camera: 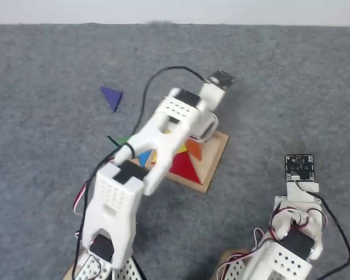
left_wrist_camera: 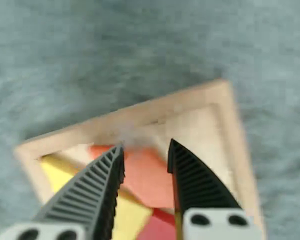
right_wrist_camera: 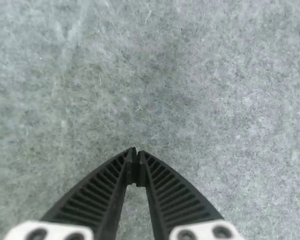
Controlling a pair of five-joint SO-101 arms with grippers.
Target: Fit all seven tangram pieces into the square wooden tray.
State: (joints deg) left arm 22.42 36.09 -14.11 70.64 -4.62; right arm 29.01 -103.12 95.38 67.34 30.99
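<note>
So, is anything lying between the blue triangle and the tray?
Nothing lies on the carpet between the blue triangle and the tray. The left arm hangs over the tray, its hand open above it.

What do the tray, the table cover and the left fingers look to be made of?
The tray looks like bare pale wood: tan and matte, no gloss. The cover seems to be grey felt or short carpet, going by its fuzzy fibres. The left fingers are black and ribbed, likely plastic or rubber; I cannot tell which.
</note>
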